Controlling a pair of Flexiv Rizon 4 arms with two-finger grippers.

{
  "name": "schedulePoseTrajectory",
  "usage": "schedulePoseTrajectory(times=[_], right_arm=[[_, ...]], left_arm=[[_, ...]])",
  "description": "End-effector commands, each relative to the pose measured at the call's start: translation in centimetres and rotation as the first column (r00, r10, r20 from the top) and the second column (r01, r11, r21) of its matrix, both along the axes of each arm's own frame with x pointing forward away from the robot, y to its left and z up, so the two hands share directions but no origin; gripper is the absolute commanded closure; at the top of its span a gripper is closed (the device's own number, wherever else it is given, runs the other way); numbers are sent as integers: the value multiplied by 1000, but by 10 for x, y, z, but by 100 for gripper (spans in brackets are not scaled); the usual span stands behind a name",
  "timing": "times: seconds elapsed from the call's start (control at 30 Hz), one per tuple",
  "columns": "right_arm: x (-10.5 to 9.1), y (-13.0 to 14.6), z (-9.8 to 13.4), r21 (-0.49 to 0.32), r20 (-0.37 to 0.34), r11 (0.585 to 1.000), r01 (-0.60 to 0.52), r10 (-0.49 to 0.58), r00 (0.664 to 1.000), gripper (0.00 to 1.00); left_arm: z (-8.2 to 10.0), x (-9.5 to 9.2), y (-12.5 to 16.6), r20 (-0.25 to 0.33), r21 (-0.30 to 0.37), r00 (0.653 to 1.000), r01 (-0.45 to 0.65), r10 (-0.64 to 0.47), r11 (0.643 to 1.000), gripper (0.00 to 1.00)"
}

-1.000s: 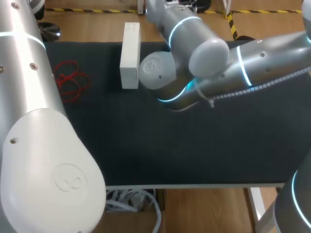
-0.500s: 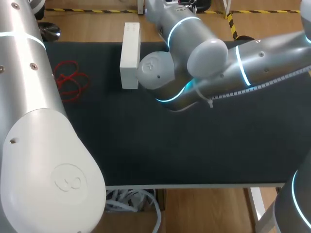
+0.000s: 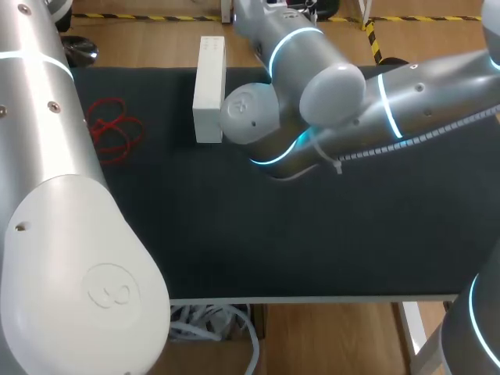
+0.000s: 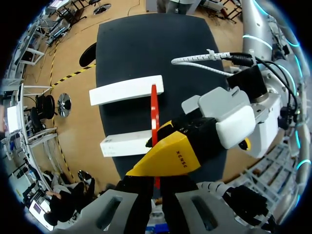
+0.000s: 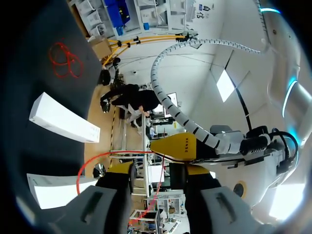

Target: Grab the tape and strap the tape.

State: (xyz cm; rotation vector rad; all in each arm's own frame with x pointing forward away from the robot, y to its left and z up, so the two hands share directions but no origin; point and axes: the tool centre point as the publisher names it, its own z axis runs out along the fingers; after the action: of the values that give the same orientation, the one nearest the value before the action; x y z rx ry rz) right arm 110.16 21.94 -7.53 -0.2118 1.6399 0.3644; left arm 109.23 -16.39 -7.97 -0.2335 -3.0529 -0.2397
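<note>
The bench [image 3: 273, 234] has a dark, matte top that reaches nearly from side to side in the head view. A long white box [image 3: 209, 90] lies lengthways at its far edge, with one end sticking out past the edge. To the left of the box, well apart from it, a loose tangle of red loops [image 3: 116, 129] lies flat on the dark surface.

The left arm [image 3: 62, 258] fills the near left corner of the head view. The right arm [image 3: 406, 109] comes in from the right and reaches past the middle, and its elbow joint sits just beside the white box. Both arms have their own jaws outside this view.

From the left wrist, a thin red tape [image 4: 154, 112] runs straight out between the left jaws. These stand narrow, one on each side of the tape, and hold it. The right arm's yellow finger lies across the tape just ahead of them. Beyond it, the tape's free end rises in front of the white box, and a second white box [image 4: 127, 144] lies nearer, alongside the first. Both boxes overhang the bench edge.

From the right wrist, the same tape curves in a wide arc, passes the left arm's yellow finger and drops down between the right jaws. I cannot tell whether those jaws grip it. The red loops and both boxes show on the dark top beyond.
</note>
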Motion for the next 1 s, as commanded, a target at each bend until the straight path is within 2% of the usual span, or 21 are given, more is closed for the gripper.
schedulePoseTrajectory(times=[0.03,0.43,0.7,0.83,1.0], right_arm=[[-1,0,4,-7,-7,1000,0,0,1000,67],[-11,-7,8,5,-2,1000,-10,10,1000,67],[-31,-15,14,21,4,999,-41,41,999,69],[-40,-29,14,33,2,999,-24,24,1000,69],[-46,-60,19,40,22,999,25,-26,999,71]], left_arm=[[2,2,-3,-7,7,1000,-1,1,1000,100],[2,2,-3,-7,7,1000,-1,1,1000,100],[2,2,-3,-7,7,1000,-1,1,1000,100],[2,2,-3,-7,7,1000,-1,1,1000,100],[2,2,-3,-7,7,1000,-1,1,1000,100]])
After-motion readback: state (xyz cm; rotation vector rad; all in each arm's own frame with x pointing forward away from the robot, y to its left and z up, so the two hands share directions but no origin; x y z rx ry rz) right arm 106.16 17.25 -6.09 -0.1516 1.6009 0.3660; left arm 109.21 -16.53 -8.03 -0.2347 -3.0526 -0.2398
